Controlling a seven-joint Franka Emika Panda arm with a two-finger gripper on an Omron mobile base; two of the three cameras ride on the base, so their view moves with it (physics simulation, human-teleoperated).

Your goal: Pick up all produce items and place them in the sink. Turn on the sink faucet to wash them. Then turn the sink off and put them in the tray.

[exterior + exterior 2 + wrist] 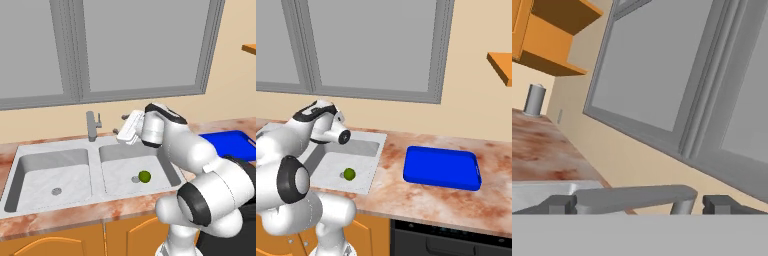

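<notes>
A small round yellow-green produce item [144,176] lies in the right bowl of the pale marbled sink [50,145], beside the drain; it also shows from the other side [349,173]. The grey sink faucet [91,125] stands behind the divider between the bowls. My gripper [120,125] hovers level with the faucet, a short way to its right, pointing at it, open with nothing held. In the hand view the faucet's spout [632,196] runs crosswise between the two fingertips [559,204]. The blue tray [442,167] lies on the counter right of the sink [363,134].
A wide window runs along the wall behind the sink. The marbled counter [391,190] continues around the tray [230,142]. An orange shelf [501,67] juts out high on the right. A grey canister [534,100] stands on the counter far off to the left.
</notes>
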